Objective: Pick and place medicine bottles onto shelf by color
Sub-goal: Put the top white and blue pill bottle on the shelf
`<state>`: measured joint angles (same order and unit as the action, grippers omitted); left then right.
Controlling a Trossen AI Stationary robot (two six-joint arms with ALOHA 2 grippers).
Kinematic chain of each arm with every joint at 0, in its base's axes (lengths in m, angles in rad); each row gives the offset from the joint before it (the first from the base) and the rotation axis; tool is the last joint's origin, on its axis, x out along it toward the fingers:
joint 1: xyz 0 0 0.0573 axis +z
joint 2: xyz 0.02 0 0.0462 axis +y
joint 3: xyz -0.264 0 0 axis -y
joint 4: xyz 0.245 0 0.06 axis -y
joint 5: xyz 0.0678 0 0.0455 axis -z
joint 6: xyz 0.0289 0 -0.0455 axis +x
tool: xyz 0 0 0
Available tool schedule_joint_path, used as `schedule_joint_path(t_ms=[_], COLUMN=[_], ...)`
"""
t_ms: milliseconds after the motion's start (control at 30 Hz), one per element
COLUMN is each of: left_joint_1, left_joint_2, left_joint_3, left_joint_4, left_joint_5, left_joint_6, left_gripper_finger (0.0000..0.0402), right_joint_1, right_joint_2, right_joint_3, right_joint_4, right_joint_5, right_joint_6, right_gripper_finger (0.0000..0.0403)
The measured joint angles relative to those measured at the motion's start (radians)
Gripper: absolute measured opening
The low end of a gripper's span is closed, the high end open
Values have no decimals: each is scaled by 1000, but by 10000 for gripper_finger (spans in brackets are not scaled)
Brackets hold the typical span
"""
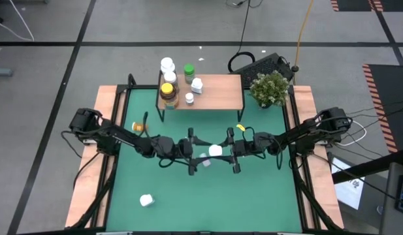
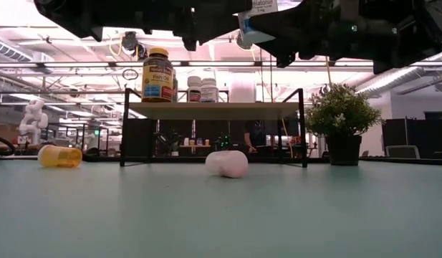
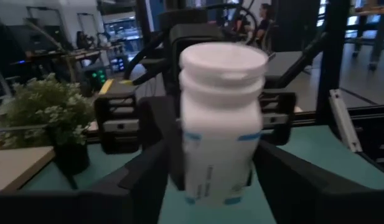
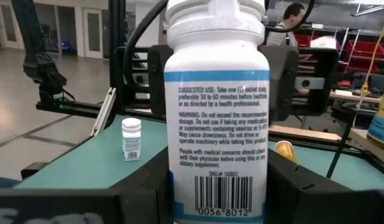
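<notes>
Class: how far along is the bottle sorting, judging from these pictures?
Done: several bottles stand on the shelf. In hand: right gripper grips one white bottle, left gripper is closing on it. Left on the table: orange bottle, white jar, toppled bottle.

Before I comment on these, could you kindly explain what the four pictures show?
Two dark robot arms work at a green table. One picture looks down from above, one looks level across the tabletop, and two come from cameras on the arms' wrists. Mid-table, in the air, the right claw holds a white medicine bottle; the left claw is at the same bottle. An orange bottle and another white bottle lie on the table. More bottles stand on the small wooden shelf, beside a potted plant.
</notes>
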<state>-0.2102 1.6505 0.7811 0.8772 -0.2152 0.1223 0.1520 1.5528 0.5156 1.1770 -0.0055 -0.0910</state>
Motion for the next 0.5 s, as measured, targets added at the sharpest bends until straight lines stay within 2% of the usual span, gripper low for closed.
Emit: schedule_joint_path(t_ms=[133,267,433,500], left_joint_1=[15,20,20,20], left_joint_2=[0,0,0,0], left_joint_3=[0,-1,-1,0], left_joint_4=[9,3,-1,-12], left_joint_5=[45,53,54,48], left_joint_6=[-1,-20,-19,-19], left_gripper_finger=[169,134,144,153], right_joint_1=[0,0,-1,-1], right_joint_2=[0,0,0,-1], right_joint_3=[0,0,0,-1], right_joint_4=[1,-8,-25,-56], right_joint_5=[3,5,11,56], right_joint_6=[14,29,13,-16], right_gripper_finger=[155,158,187,208])
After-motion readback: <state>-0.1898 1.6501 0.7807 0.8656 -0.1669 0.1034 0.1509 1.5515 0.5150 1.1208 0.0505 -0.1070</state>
